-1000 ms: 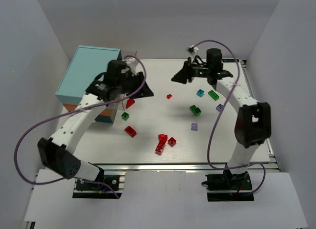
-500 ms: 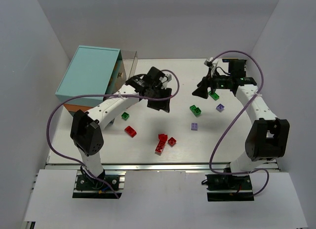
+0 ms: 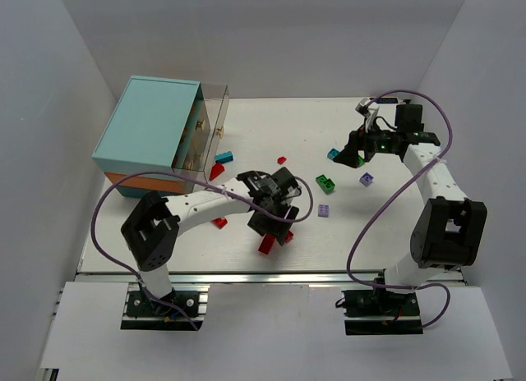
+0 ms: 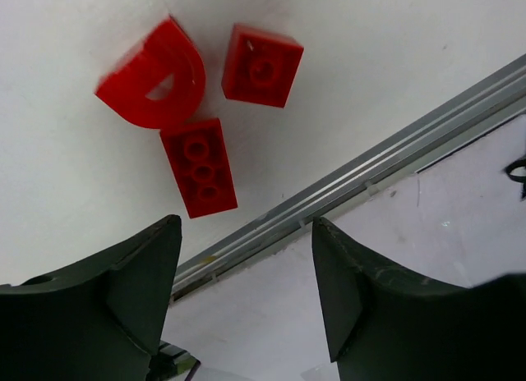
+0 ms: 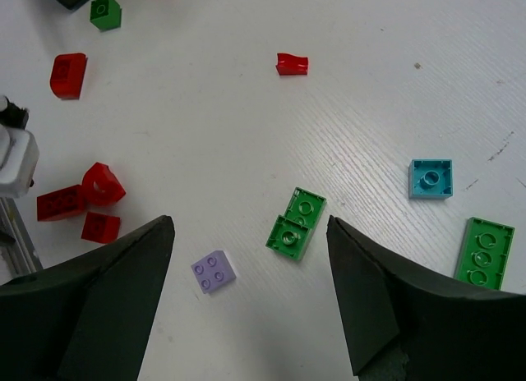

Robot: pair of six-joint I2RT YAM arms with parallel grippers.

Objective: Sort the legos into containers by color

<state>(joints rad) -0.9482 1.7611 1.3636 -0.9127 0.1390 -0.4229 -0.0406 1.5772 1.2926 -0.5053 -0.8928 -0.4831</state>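
Observation:
My left gripper (image 3: 277,219) hangs open and empty just above a cluster of red legos (image 3: 267,243) near the table's front. In the left wrist view its fingers (image 4: 245,227) frame a red arch brick (image 4: 156,77), a red square brick (image 4: 261,65) and a red long brick (image 4: 200,167). My right gripper (image 3: 352,156) is open and empty at the back right. Its wrist view (image 5: 250,225) shows a green lego (image 5: 296,223), a purple one (image 5: 213,272), a cyan one (image 5: 431,178) and another green one (image 5: 482,252) below. The clear drawers (image 3: 210,110) stick out of the teal-topped cabinet (image 3: 152,122).
More loose legos lie on the table: cyan (image 3: 223,157) and red (image 3: 216,172) by the cabinet, a small red one (image 3: 282,160), green (image 3: 325,183), two purple ones (image 3: 366,179) (image 3: 324,210), red (image 3: 219,223). A metal rail (image 4: 362,184) runs along the front edge.
My left gripper has swung from beside the cabinet toward the front, over the red cluster. My right gripper has moved right and slightly nearer. Cyan and red bricks by the cabinet are now uncovered.

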